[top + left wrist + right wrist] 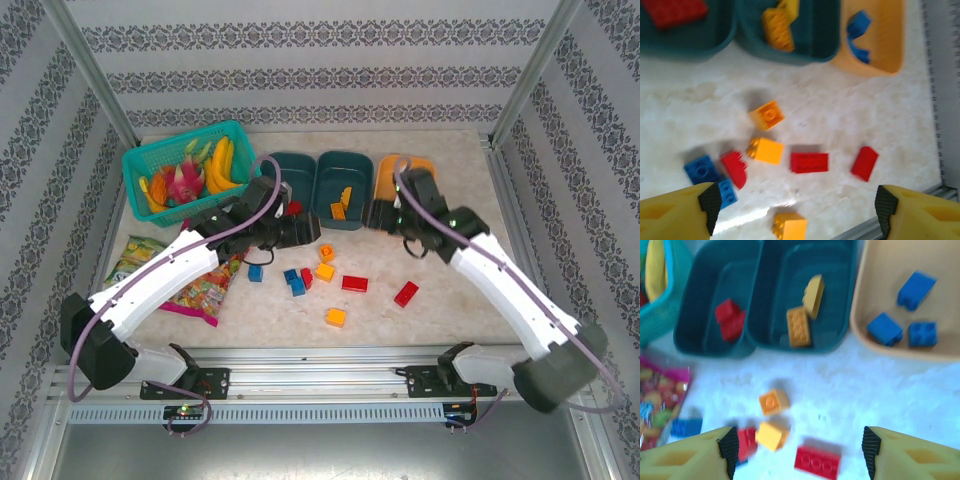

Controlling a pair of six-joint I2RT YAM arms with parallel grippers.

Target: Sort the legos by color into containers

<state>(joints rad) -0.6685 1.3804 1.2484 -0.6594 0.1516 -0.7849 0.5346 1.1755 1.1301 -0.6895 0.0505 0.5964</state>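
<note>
Legos (809,162) small studded bricks, red/blue/orange, L claw (798,202) & R claw (800,447) both released, empty

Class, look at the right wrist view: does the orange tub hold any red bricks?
No, the orange tub holds three blue bricks and nothing red.

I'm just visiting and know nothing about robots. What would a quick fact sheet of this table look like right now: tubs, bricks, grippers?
Left teal tub: red lego inside
Middle teal tub: two orange-yellow bricks
Orange tub: three blue bricks
Loose bricks: about nine on the table, red, blue and orange
Left gripper: open, empty
Right gripper: open, empty
Extras: mesh basket of toy fruit, snack bags at left
</note>
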